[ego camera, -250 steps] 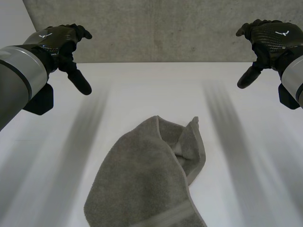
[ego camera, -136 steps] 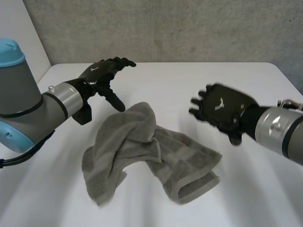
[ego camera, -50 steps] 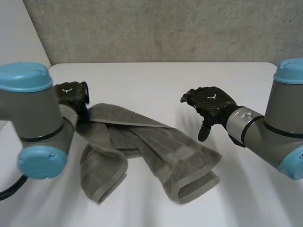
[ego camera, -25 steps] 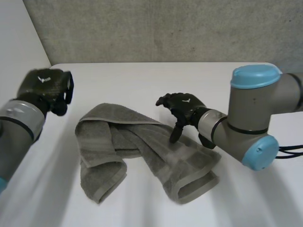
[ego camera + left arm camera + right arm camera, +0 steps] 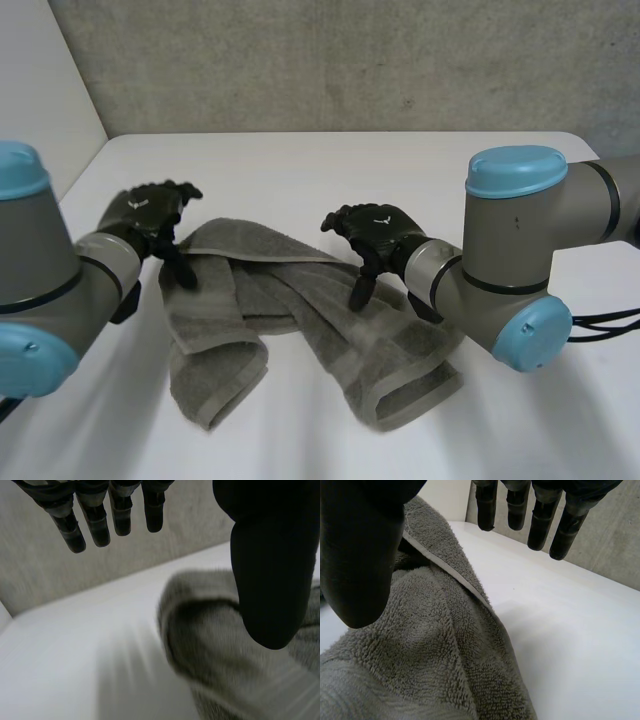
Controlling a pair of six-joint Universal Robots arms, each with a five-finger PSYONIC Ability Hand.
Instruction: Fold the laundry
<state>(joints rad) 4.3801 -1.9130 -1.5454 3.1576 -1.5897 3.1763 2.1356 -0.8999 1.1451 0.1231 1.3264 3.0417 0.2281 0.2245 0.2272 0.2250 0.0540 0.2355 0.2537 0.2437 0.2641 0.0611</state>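
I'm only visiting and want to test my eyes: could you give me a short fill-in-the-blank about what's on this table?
1. The crumpled towel is ____ in colour.
2. It lies on a ____ table.
3. The left hand at one end of the cloth and the right hand above its middle are both ____, holding nothing.

Missing words: grey; white; open.

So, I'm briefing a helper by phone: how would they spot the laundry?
On the white table before the grey wall, look between the left hand and the right hand, both black. The towel lies there crumpled. It is the only soft cloth thing, olive-grey with a banded hem.
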